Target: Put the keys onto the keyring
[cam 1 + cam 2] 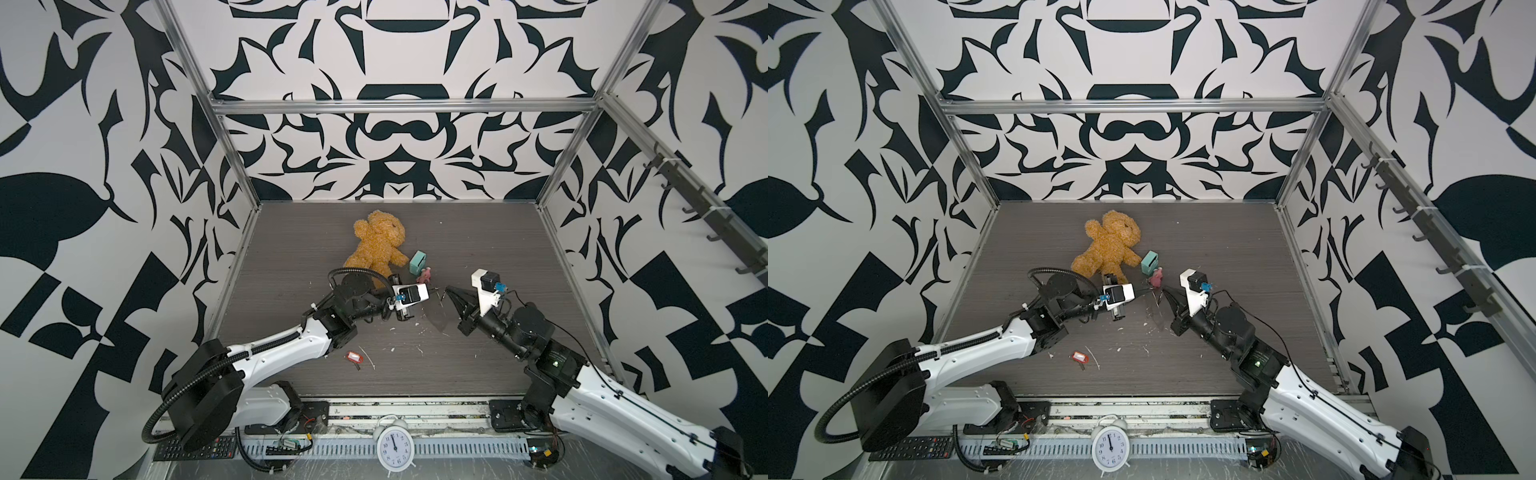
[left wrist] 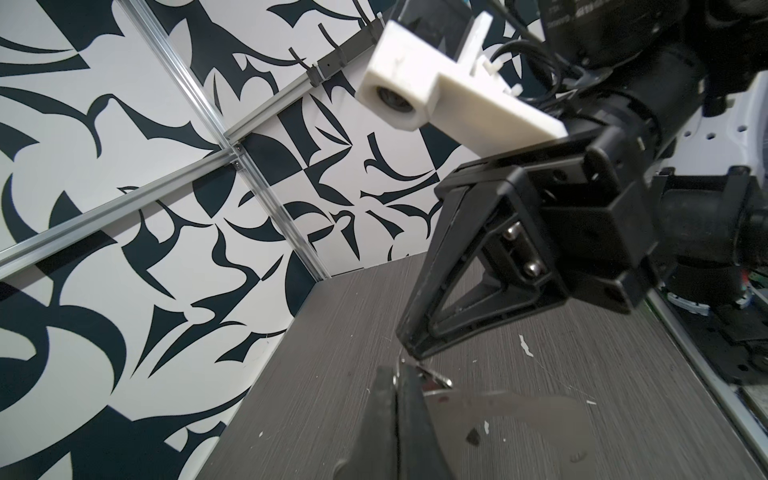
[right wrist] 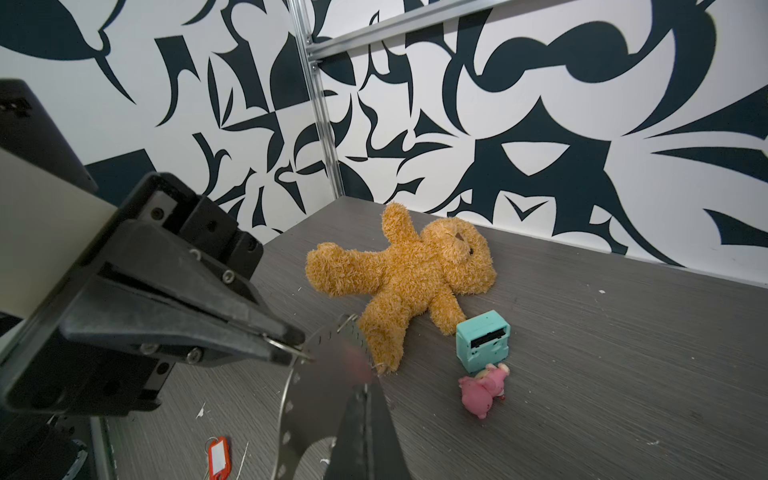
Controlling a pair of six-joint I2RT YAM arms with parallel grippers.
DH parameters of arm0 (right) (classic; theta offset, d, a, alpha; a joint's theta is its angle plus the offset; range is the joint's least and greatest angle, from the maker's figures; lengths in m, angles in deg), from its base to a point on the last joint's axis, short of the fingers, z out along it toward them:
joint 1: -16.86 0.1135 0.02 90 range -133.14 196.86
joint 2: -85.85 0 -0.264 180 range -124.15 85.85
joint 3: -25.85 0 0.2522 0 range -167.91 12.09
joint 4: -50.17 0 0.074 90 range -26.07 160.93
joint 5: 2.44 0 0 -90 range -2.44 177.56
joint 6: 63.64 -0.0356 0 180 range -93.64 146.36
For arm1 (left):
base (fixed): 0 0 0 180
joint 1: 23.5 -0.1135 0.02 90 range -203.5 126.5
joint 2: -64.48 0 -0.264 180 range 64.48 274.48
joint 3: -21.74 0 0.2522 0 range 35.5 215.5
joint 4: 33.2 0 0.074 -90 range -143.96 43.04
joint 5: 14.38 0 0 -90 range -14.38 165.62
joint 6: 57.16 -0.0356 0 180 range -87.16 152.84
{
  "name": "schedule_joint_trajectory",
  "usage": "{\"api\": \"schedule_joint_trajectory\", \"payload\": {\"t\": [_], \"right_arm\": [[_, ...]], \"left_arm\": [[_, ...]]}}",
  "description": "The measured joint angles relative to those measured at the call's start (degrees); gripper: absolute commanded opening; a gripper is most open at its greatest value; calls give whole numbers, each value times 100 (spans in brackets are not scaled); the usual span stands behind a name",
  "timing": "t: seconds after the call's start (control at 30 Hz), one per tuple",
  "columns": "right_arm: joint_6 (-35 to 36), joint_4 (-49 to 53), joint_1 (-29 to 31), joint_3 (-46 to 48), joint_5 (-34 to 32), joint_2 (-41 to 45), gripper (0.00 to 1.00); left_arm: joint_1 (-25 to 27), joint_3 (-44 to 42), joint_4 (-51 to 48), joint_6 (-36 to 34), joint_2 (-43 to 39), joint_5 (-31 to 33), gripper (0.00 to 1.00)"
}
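Top views: both arms reach in from the near corners. The left hand (image 1: 432, 292) and right hand (image 1: 447, 289) meet tip to tip just above mid-bench (image 1: 498, 249). Between them there is only a silver glint, too small to read.

The right wrist view resolves it. The left hand's fingers are pressed together on a thin silver keyring (image 3: 284, 345). The grey blur of something thin swinging, dotted along its edges, curves off that ring and down past the right hand's own fingers.

The left wrist view gives the other side. The right hand's fingers are pressed together, tips just beside the left hand's, with the swinging thing arcing out blurred below. Whether the right hand actually pinches the swinging thing can't be told, as that spot is blurred in both wrist views.

The red tag (image 1: 354, 356) lies flat on the bench near the left forearm, well apart from both hands. The right wrist view shows a small ring on its end.

A teal box (image 1: 417, 262) stands by the teddy bear (image 1: 378, 245). It has a dark slot in one face, contents not visible. A pink toy (image 1: 426, 275) lies just beside the box.
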Motion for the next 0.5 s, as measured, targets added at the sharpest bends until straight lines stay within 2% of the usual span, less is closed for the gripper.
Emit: {"api": "schedule_joint_trajectory", "payload": {"t": [0.5], "right_arm": [[-411,-1325,0,619,629,116,0]], "left_arm": [[0,4,-15,-20,-105,-31,0]]}}
